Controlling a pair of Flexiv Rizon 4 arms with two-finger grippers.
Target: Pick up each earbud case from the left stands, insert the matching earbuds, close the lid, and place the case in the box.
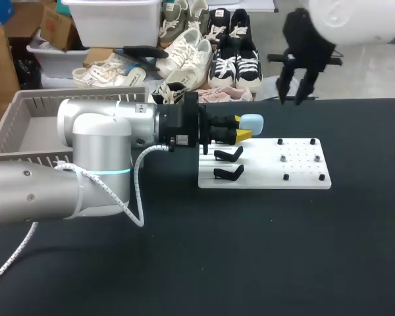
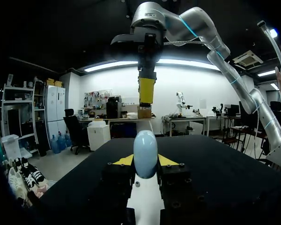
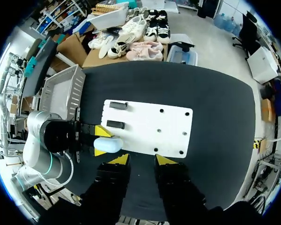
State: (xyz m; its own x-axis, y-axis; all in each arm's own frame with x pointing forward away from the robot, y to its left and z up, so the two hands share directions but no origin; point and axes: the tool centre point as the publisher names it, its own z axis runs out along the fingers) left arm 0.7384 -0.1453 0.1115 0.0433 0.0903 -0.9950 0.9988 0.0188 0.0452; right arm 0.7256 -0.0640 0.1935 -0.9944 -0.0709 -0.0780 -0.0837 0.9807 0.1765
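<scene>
Clamped from both sides in the left gripper (image 2: 145,160): a pale blue earbud case (image 2: 145,149), yellow fingertips (image 2: 124,160) pressed to its flanks, rounded end poking out ahead of them. Held at the left edge of the white board (image 1: 296,172), just behind two empty black stands (image 1: 228,164). Behind the arm, a grey basket (image 1: 26,131). Farther out and well above the black table (image 1: 250,263), the right gripper (image 3: 142,160), fingers spread apart, gripping nothing, well clear of the case.
</scene>
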